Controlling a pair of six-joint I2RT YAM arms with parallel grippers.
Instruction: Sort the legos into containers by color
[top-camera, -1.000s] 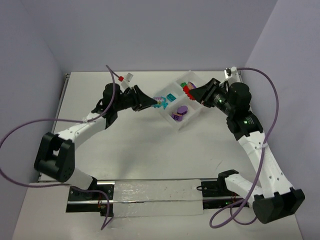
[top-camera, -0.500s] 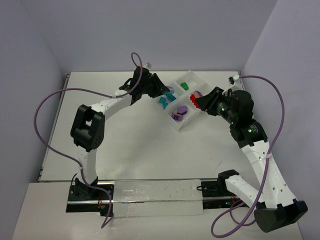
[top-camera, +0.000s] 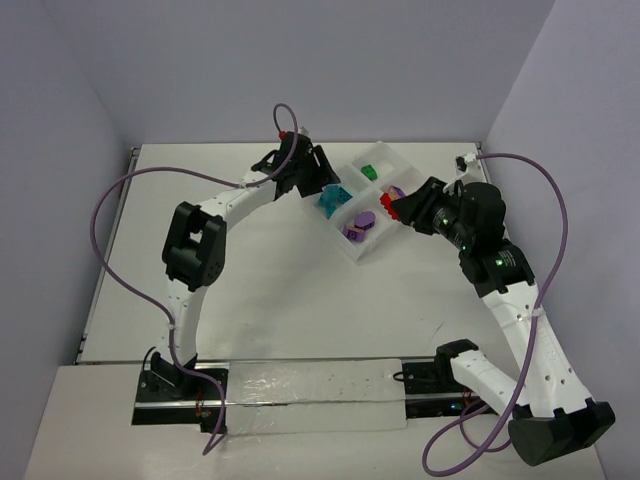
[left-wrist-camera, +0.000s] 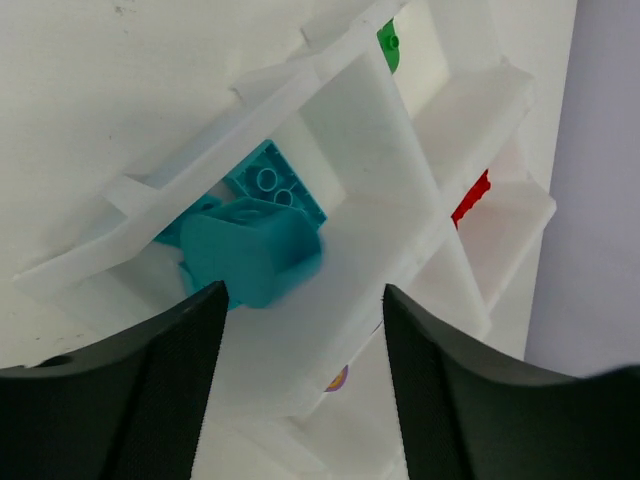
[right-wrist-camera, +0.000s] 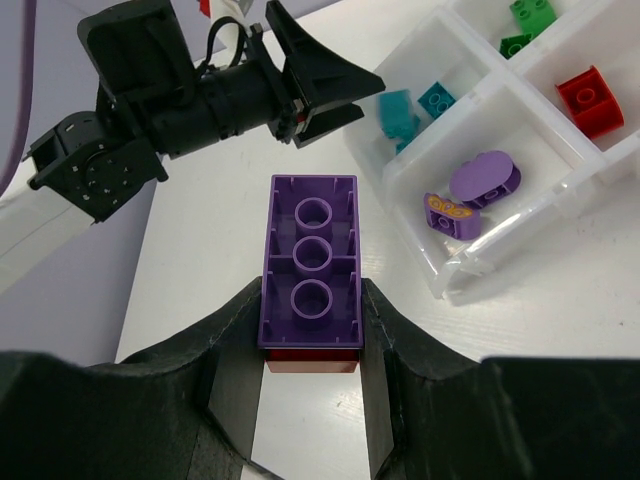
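A two-brick clump (right-wrist-camera: 311, 262), purple on red, is pinched between the fingers of my right gripper (right-wrist-camera: 310, 300), hollow underside towards the wrist camera. From overhead it hangs at the right edge of the clear tray (top-camera: 375, 245), which stands on the white table (top-camera: 300, 290). The tray's compartments hold teal bricks (left-wrist-camera: 250, 250), green bricks (right-wrist-camera: 530, 15), one red brick (right-wrist-camera: 590, 95) and purple pieces (right-wrist-camera: 470, 195). My left gripper (left-wrist-camera: 300, 300) hangs over the teal compartment, fingers spread apart, gripping nothing.
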